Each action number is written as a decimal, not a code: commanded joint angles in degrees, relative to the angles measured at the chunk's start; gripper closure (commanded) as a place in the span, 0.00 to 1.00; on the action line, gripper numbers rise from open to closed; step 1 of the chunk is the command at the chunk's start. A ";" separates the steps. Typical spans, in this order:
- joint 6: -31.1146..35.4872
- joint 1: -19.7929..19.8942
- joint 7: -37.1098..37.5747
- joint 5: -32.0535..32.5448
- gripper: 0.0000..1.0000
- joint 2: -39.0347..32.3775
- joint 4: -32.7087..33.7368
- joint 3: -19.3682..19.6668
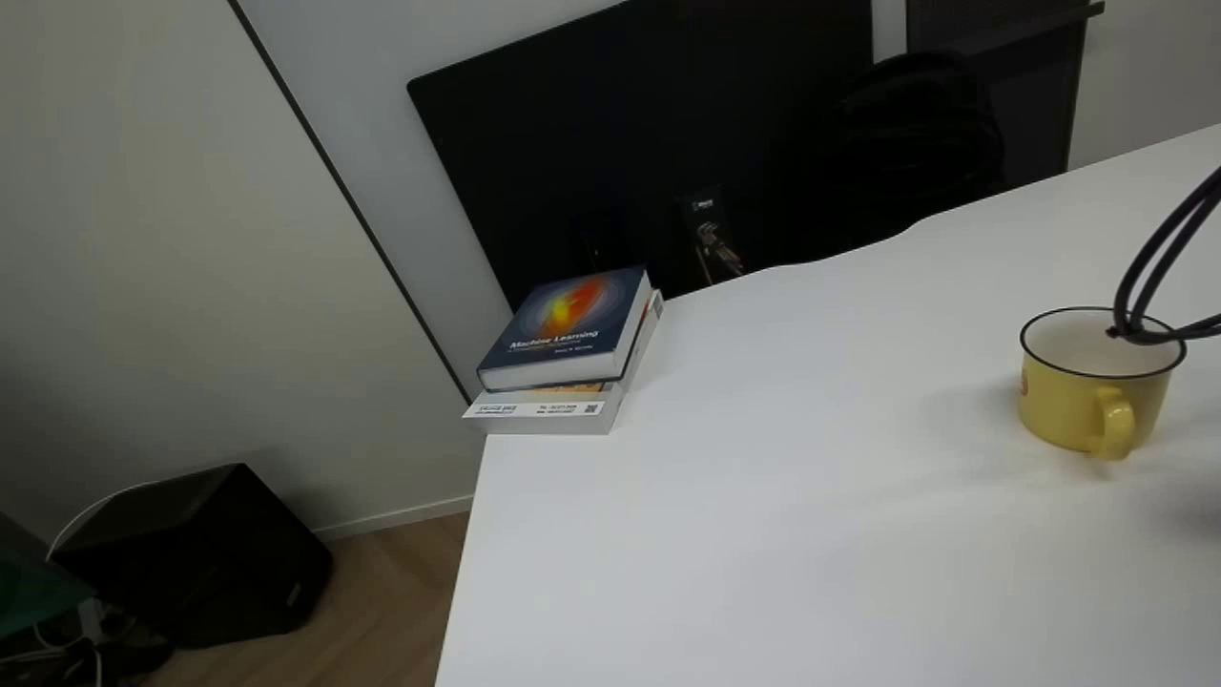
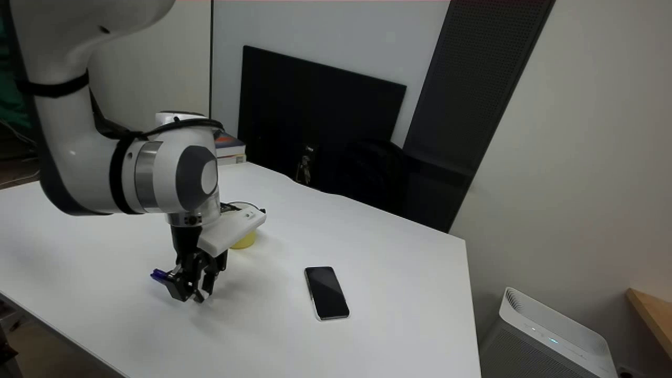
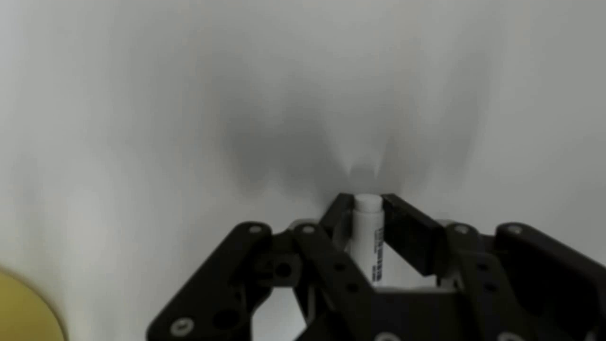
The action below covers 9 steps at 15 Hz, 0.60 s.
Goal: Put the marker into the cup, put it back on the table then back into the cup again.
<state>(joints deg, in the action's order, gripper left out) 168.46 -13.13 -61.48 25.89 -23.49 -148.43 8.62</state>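
My gripper (image 3: 368, 203) is shut on the marker (image 3: 367, 241), whose white body with small print sits pinched between both fingers in the wrist view. In an exterior view the marker's blue-purple end (image 2: 159, 275) sticks out to one side of the gripper (image 2: 191, 295), low over the white table (image 2: 399, 278). The yellow cup (image 1: 1087, 410) with a dark rim and side handle stands upright on the table. Part of the cup (image 2: 245, 240) shows behind the gripper in an exterior view, and its edge (image 3: 26, 308) at the lower left of the wrist view. The cup's bottom inside is hidden.
A black phone (image 2: 326, 293) lies on the table beside the gripper. Stacked books (image 1: 572, 334) rest at a table corner. A black cable loop (image 1: 1149, 272) hangs across the cup's rim in an exterior view. Behind the table stands a large black panel (image 2: 310, 115).
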 commanded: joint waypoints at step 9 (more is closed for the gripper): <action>-19.41 4.67 3.85 5.55 0.94 7.23 8.80 -4.34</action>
<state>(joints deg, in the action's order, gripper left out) 154.87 -8.51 -61.50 26.76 -18.08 -142.45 4.46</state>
